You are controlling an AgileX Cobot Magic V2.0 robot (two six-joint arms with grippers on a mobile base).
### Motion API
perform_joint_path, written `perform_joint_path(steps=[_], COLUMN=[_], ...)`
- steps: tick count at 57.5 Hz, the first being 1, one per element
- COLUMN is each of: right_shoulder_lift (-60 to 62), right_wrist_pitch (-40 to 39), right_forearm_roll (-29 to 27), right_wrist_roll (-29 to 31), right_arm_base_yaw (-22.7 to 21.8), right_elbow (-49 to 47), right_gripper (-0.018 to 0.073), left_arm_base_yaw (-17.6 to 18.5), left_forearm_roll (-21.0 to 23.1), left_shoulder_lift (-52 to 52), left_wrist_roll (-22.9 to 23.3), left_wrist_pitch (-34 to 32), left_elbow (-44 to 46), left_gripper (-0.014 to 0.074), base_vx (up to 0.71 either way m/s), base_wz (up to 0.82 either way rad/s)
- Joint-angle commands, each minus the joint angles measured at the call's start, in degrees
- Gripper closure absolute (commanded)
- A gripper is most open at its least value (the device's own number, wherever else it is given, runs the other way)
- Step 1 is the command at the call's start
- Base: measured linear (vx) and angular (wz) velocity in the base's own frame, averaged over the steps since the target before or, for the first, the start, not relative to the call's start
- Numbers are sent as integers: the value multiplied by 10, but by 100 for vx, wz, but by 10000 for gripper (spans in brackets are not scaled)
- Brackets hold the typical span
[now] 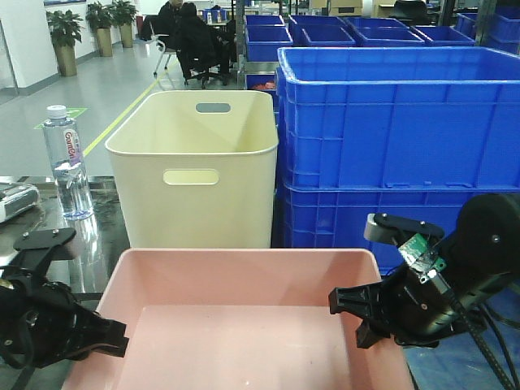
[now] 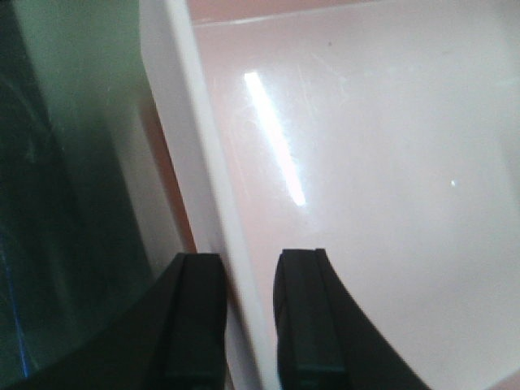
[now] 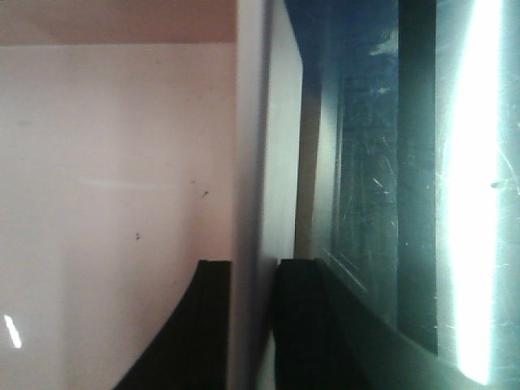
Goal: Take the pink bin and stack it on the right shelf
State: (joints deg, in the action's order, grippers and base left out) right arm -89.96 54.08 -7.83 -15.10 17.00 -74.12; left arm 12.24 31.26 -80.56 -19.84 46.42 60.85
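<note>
Pink bin [image 1: 244,317] gripped at both side rims, lower centre of the frame.
The left gripper [image 2: 246,313] straddles the bin's left rim, fingers narrow on either side of the wall; the right gripper [image 3: 253,321] clamps the right rim likewise. Behind stand a cream bin [image 1: 195,166] and stacked blue crates [image 1: 398,138]; a water bottle [image 1: 67,162] stands at left.

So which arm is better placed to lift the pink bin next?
Neither alone: left end effector and right end effector each straddle an opposite side wall of the shallow pale-pink plastic bin, so it looks like a two-arm lift.
</note>
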Motion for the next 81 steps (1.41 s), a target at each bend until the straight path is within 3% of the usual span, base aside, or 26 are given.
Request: perform_joint_path(steps=[1, 13, 20, 28, 36, 46, 53, 58, 63, 66, 71, 81], right_shoulder_lift=[17, 14, 14, 45, 124, 215, 284, 367, 452, 491, 542, 577], right_wrist_pitch=[-52, -55, -43, -58, -126, -129, -131, -205, -312, -372, -403, -378], right_forearm_roll=[-28, -1, 2, 16, 54, 100, 121, 126, 136, 138, 133, 131], right_wrist_roll=[12, 12, 25, 36, 21, 22, 30, 30, 29, 29, 28, 28], right_arm_base_yaw=[1, 1, 1, 1, 1, 1, 1, 1, 1, 1, 1, 1], right_elbow=[-22, -22, -23, -23, -22, -18, 32, 124, 221, 263, 309, 333], right_gripper=[280, 99, 75, 95, 153, 262, 392, 505, 575, 573, 572, 571], left_arm_base_yaw=[4, 4, 4, 4, 4, 4, 4, 4, 4, 4, 4, 4], left_forearm_roll=[40, 56, 81, 122, 121, 64, 22, 16, 16, 16, 20, 20], left_shoulder_lift=[10, 11, 11, 30, 93, 196, 270, 327, 403, 441, 490, 546], left_wrist_roll=[-5, -6, -11, -56, -91, -86, -81, -88, -87, -86, -85, -85], left_wrist_pitch=[4, 11, 16, 11, -20, -94, -94, -111, -187, -247, -323, -331], left_elbow=[16, 18, 18, 19, 20, 20, 15, -17, -79, -117, -171, -224], left_gripper=[333, 127, 62, 71, 120, 231, 365, 486, 608, 607, 607, 606], base_vx=[0, 0, 0, 0, 0, 0, 0, 0, 0, 0, 0, 0], base_wz=[0, 0, 0, 0, 0, 0, 0, 0, 0, 0, 0, 0])
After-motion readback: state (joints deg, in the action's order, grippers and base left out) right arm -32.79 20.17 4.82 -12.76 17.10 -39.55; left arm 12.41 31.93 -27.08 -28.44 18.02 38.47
